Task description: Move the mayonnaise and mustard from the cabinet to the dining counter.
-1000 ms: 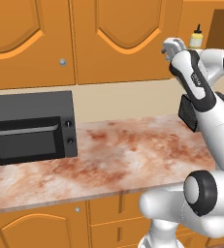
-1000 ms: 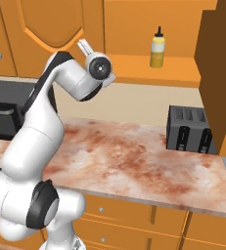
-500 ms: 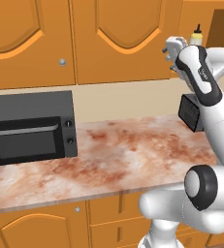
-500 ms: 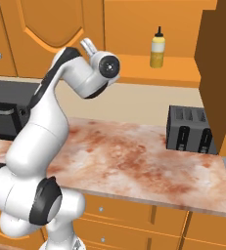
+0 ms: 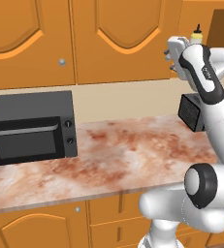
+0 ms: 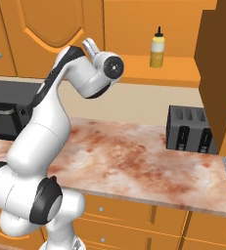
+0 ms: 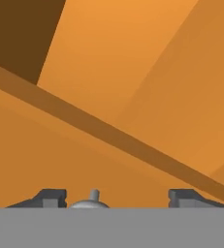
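Landmark: the open cabinet [image 6: 183,73], its shelf carrying the mustard [image 6: 157,48].

Far left of the cabinet: black microwave [image 5: 33,126] on the marbled wall bench [image 6: 134,156]. No part in this step, and the arm's elbow is clear of that end of the bench.

Just left of the cabinet's open bay: pincer [image 7: 111,196] raised to shelf height, fingers [image 7: 50,197] spread apart, released, nothing held between them. Hand view faces orange cabinet panels and a shelf edge running diagonally; no bottle in its line of sight.

Inside the cabinet: mustard upright on the shelf, near the front edge, well apart from the pincer. Mayonnaise not located in these views.

Right of the cabinet bay: open door [image 6: 219,73] hangs forward; black toaster [image 6: 190,129] on the bench below it.

Risks, as judged:
- Hand is rolled; an approach from this pose could clip the shelf lip or door.
- The slim bottle tips easily if one finger touches first.
- A knocked bottle would fall to the bench by the toaster.
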Motion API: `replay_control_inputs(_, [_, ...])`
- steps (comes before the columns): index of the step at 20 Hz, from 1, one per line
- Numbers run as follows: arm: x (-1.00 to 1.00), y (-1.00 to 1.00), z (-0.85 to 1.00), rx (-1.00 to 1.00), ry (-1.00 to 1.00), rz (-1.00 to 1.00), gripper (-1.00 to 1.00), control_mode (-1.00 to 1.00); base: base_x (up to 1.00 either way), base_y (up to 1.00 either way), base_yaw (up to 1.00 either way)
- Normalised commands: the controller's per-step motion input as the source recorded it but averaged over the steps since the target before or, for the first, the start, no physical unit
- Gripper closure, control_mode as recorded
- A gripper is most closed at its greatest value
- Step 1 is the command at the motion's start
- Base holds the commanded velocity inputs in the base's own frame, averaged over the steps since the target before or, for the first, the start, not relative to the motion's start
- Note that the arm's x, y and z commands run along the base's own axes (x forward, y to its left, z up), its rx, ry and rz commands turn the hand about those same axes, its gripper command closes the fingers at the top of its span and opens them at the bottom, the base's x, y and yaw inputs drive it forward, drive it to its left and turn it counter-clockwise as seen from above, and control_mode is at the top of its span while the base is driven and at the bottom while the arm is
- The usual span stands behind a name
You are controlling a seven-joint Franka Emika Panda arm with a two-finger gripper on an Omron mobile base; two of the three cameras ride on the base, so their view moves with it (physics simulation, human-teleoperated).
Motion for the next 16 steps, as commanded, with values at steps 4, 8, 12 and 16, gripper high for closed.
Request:
replay_control_inputs(4, [0.05,0.06,-0.04,0.0,0.0,0.0,1.0,-1.0,0.0,0.0,0.0])
replay_control_inputs(8, [0.0,0.0,0.0,0.0,0.0,0.0,1.0,-1.0,0.0,0.0,0.0])
replay_control_inputs(12, [0.0,0.1,0.0,-0.01,0.0,0.0,1.0,-1.0,0.0,0.0,0.0])
replay_control_inputs(16, [0.04,0.46,0.0,0.0,0.01,0.0,1.0,-1.0,0.0,0.0,0.0])
